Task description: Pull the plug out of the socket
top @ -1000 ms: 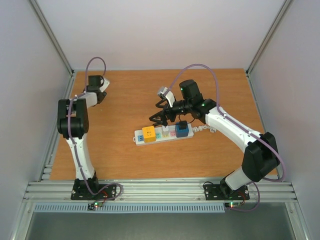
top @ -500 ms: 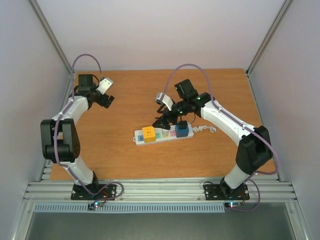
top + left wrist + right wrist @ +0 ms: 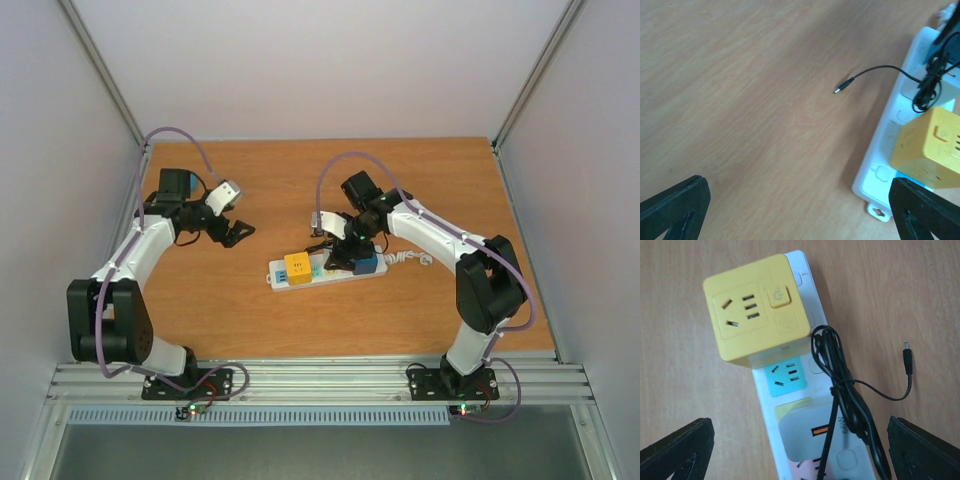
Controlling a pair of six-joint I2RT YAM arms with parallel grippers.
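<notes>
1. Socket [image 3: 318, 271]: the long white power strip lies flat on the wooden table [image 3: 250, 310], roughly mid-table, with its white cord [image 3: 410, 260] trailing off its right end.
2. Three things sit in it: a yellow cube adapter [image 3: 752, 307] near the left end, a blue block [image 3: 366, 264] at the right end, and between them a pale adapter [image 3: 805, 432] past which a thin black cable [image 3: 840, 390] runs from the blue block's end, its loose barrel tip resting on the wood beside the strip.
3. The right gripper [image 3: 338, 252] hangs directly above the socket, between the yellow cube and the blue block. Its wrist view shows the fingers spread wide at the frame's lower corners, closed on nothing.
4. The left gripper [image 3: 238, 233] is over bare wood to the left of the strip, near it but not touching. Its fingers are likewise wide apart and hold nothing.
5. Progress: one blue plug has been pulled and set down at the table's far left, and every plugged item looks fully seated. The approach to the next appears under way.
6. Left to do, as a judgement: lower the right gripper onto the chosen plug, close on it, and lift straight up, probably with the left gripper pinning the strip down. The pictures do not settle which plug is meant.
</notes>
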